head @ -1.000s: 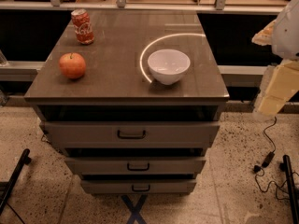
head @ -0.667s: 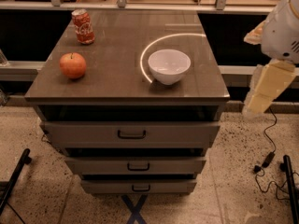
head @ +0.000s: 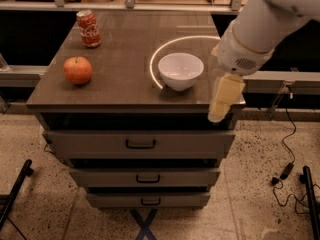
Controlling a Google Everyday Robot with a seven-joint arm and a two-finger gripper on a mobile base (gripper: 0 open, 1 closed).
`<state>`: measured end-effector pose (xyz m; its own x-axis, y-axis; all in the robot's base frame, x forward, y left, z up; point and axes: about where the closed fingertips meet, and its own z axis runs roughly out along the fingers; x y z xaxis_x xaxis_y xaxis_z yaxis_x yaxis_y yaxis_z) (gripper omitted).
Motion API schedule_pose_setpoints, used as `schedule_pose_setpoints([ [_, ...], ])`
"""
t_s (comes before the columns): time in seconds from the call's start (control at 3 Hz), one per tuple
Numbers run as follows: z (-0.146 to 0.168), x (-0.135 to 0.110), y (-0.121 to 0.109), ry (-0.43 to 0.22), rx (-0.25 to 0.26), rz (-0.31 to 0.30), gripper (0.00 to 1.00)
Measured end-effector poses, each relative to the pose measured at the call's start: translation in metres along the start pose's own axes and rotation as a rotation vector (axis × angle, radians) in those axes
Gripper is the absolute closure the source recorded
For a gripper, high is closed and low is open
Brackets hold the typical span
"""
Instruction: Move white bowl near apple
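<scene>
The white bowl (head: 180, 71) stands upright on the right half of the dark cabinet top (head: 120, 44). The red-orange apple (head: 77, 70) sits near the top's left edge, well apart from the bowl. My gripper (head: 218, 111) hangs down from the white arm (head: 260, 29) at the right front corner of the top, just right of the bowl and in front of it. It holds nothing that I can see and does not touch the bowl.
A red soda can (head: 88, 28) stands at the back left of the top. A bright ring of light (head: 165, 46) curves behind the bowl. Three drawers (head: 140, 144) sit below. Cables (head: 287, 169) lie on the floor at the right. A counter runs behind.
My arm has swung in from the right edge toward the cabinet, and the gripper now hangs by the right front corner next to the bowl. Bowl, apple and can have not moved.
</scene>
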<state>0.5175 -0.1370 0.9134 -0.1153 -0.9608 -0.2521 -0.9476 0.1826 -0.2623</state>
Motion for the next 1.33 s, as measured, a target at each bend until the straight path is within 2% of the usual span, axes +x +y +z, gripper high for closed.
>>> schedule_pose_setpoints([
  [0.33, 0.032, -0.019, -0.009, -0.021, -0.024, -0.058, 0.0],
  [0.67, 0.034, -0.02, -0.009, -0.015, -0.028, -0.076, 0.0],
  [1.0, 0.03, -0.021, -0.007, 0.033, -0.03, -0.174, 0.0],
  [1.33, 0.034, -0.026, -0.024, 0.109, -0.101, -0.402, 0.0],
])
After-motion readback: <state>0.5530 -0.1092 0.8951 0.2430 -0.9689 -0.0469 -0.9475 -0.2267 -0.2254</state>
